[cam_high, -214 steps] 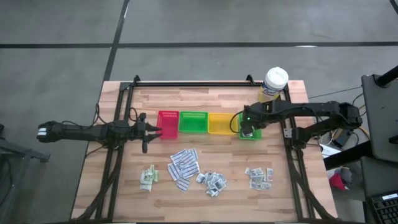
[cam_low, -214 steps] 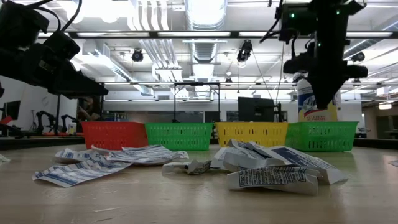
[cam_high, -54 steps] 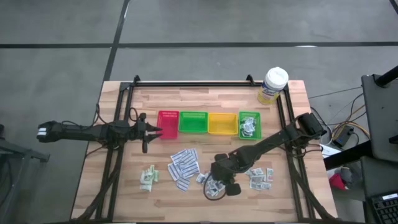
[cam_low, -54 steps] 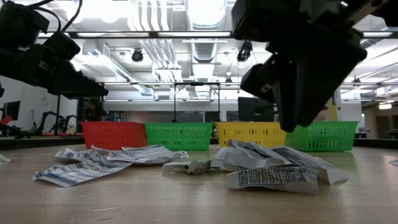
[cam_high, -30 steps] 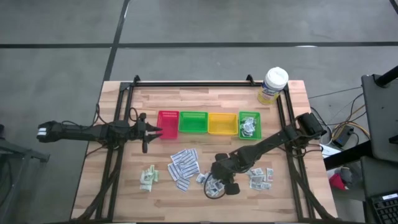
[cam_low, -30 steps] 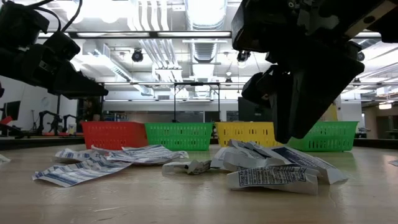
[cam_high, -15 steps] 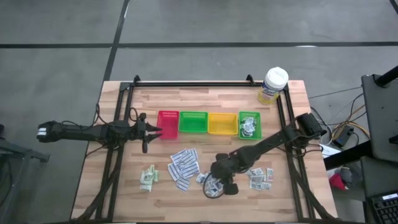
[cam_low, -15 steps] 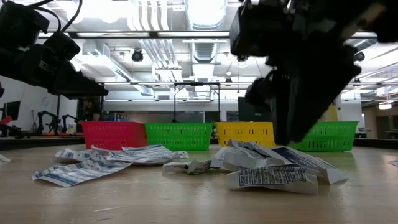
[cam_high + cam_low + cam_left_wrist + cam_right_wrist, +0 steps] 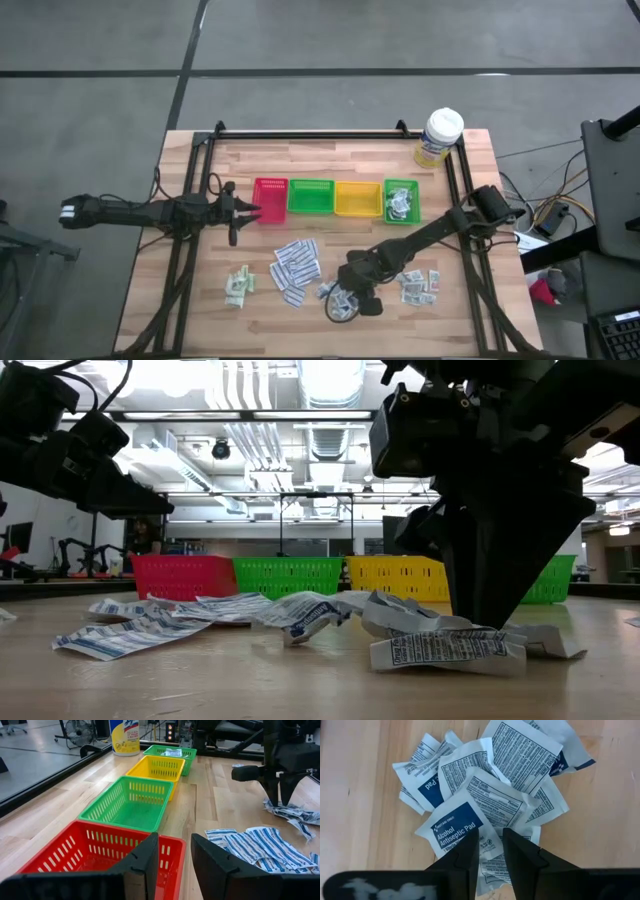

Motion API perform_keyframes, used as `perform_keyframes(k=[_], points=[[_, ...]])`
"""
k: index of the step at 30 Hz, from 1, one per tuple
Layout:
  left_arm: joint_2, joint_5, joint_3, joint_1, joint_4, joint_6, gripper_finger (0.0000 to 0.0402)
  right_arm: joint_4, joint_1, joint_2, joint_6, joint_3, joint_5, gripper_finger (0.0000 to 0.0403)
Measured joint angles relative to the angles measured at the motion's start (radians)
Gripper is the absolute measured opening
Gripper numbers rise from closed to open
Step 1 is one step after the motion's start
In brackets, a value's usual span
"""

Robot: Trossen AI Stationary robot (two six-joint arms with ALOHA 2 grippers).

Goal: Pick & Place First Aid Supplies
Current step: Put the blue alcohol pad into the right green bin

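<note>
Wooden table [image 9: 330,250] stands amid grey floor in the high view, and the right arm reaches across it, its hand [image 9: 345,296] down on the pile of alcohol pads [image 9: 485,795] near the front edge. In the wrist view the fingers [image 9: 462,857] stand narrow, a slim gap between them, tips on a pad [image 9: 457,827] labelled "Alcohol Antiseptic Pad"; a firm grip I cannot tell. Left hand [image 9: 172,857] waits over the red tray [image 9: 270,199], fingers slightly apart, holding nothing. Green tray [image 9: 311,197], yellow tray [image 9: 352,198] and a second green tray [image 9: 402,201] line up beside it, the last with a few packets inside. Tub [image 9: 440,136] at the back corner. Strips [image 9: 295,268] lie mid-table, sachets [image 9: 238,285] to their left, squares [image 9: 418,285] to the right.
</note>
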Motion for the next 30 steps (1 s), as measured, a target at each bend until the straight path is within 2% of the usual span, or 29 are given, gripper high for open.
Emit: perform_keyframes(k=[5, 20, 30], points=[[0.0, 0.0, 0.0, 0.0, 0.0, 0.0, 0.0113, 0.0, 0.001, 0.003, 0.0, 0.0, 0.0, 0.0078], [0.0, 0.0, 0.0, 0.0, 0.0, 0.0, 0.0113, -0.023, 0.005, 0.008, -0.007, 0.0, 0.037, 0.0013], [0.0, 0.0, 0.0, 0.0, 0.0, 0.0, 0.0113, -0.039, 0.012, -0.002, -0.004, 0.0, 0.037, 0.0008]])
